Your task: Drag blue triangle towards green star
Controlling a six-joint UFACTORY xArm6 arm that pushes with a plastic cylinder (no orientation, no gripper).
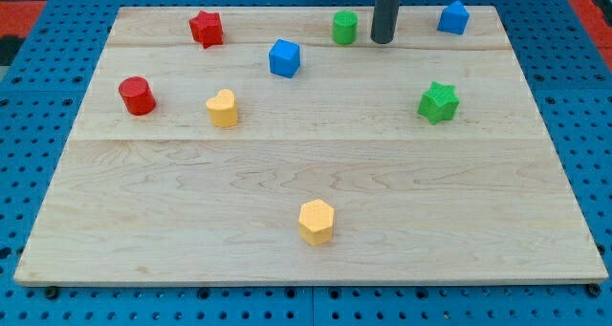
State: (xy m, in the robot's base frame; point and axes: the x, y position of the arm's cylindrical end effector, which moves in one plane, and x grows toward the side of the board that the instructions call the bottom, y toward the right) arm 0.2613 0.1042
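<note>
blue triangle [453,17] sits near the view's top, just right of the tool's tip [382,41]; the tool is a plain rod, holding and touching nothing.

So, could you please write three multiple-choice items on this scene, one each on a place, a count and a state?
1. Where is my tip?
A. Between the green cylinder and the blue triangle
B. Beside the yellow hexagon
C. Left of the red star

2. How many yellow blocks?
A. One
B. Two
C. Three

3. Is my tip touching the blue triangle?
A. Yes
B. No
C. It is hidden

Key: A, it stands between them at the view's top; B, the hexagon and the yellow heart; B, bare board shows between them.
</note>
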